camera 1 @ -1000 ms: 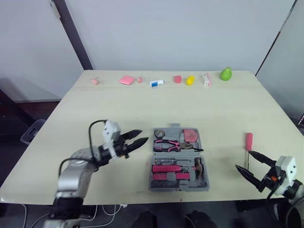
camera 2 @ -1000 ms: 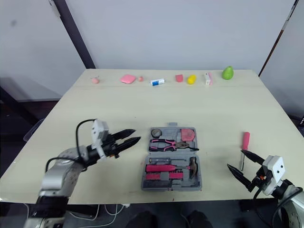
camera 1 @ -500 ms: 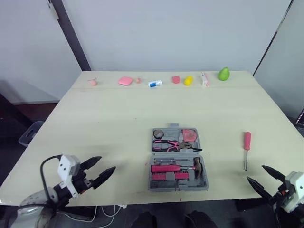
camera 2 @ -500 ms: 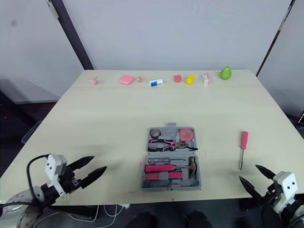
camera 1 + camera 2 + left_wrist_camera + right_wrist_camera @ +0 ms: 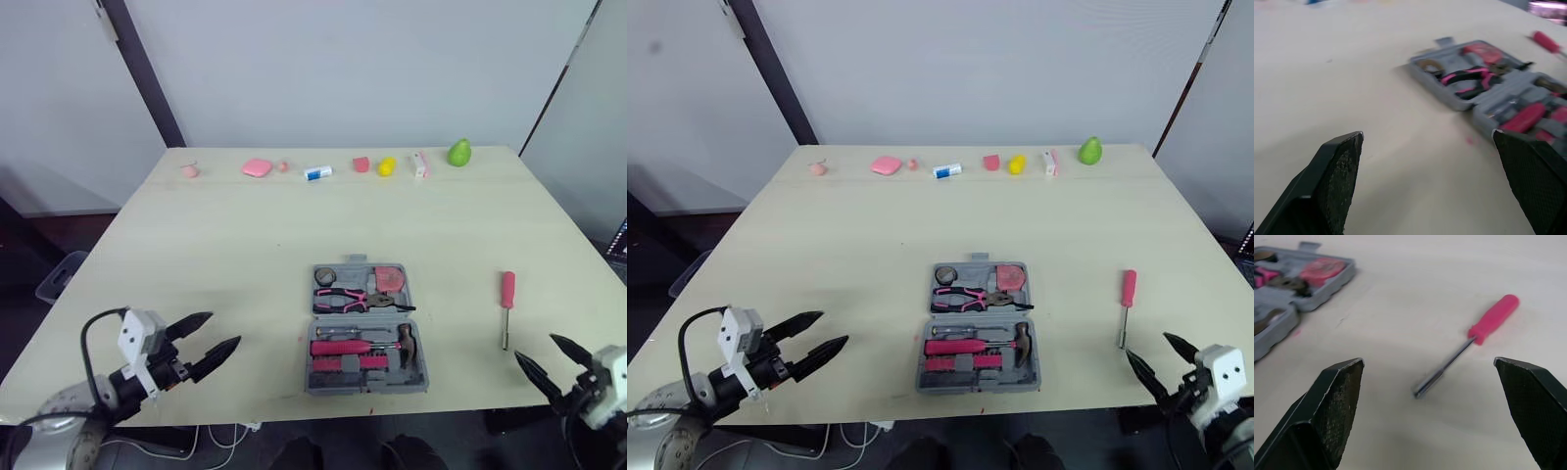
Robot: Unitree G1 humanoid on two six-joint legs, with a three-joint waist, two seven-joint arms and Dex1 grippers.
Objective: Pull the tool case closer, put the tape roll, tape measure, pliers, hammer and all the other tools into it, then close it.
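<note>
Table [image 5: 245, 255]: pale beige top, smooth and matte, rectangular. I see it from the near long edge.
Tool case [image 5: 366, 388]: grey moulded plastic, lying open and flat as two hinged halves with shaped recesses. It sits in the middle of the table toward my edge, between my two arms and touching neither.
Left gripper [image 5: 223, 330]: two black tapered fingers spread wide, holding nothing, low over the near left part of the table and well apart from the case. My left wrist view shows fine-grained, pebbled pads [image 5: 1344, 169].
Right gripper [image 5: 536, 349]: black pointed fingers also spread wide and empty, at the near right edge of the table.
Screwdriver [image 5: 506, 305]: glossy pink cylindrical handle and thin bare-metal shaft, lying flat on the table outside the case, to its right and apart from it. Its shaft tip points toward my right gripper and lies near it.
Pliers [image 5: 348, 297]: pink-and-black handles and dark jaws, seated in the far half of the case.
Hammer [image 5: 409, 340]: dark metal head at the right end of the near half.
Tape measure [image 5: 390, 279]: reddish rounded block in the far right recess.
Tape roll [image 5: 326, 276]: small dark ring in the far left recess.
Far edge: a row of small objects, among them a green pear-shaped one [image 5: 458, 152].
</note>
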